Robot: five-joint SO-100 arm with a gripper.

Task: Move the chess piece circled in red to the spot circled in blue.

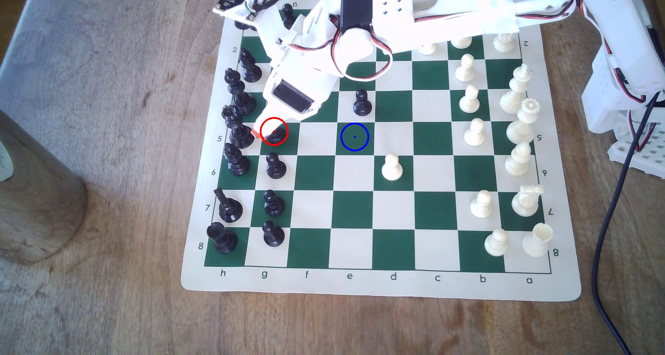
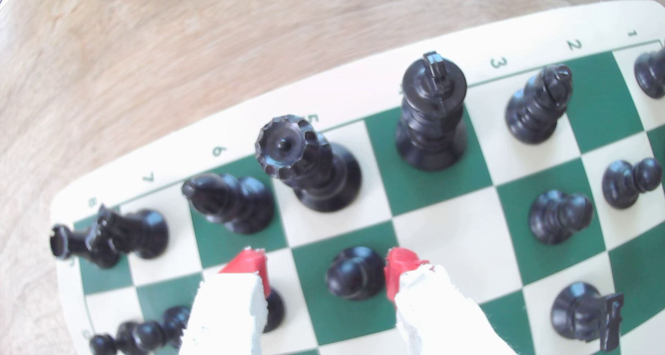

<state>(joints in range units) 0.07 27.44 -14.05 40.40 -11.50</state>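
Note:
The chess piece circled in red is a small black pawn standing on a dark green square in the g column of the board. In the wrist view this pawn stands upright between my two red-tipped white fingers. My gripper is open: one finger is close beside the pawn and the other is a clear gap away. In the exterior view my gripper reaches down over the pawn. The spot circled in blue is a bare green square two columns toward the exterior view's right.
Tall black pieces stand close behind the pawn, among them a queen and a king. More black pawns sit alongside. A lone black pawn stands just beyond the blue ring and a white pawn near it.

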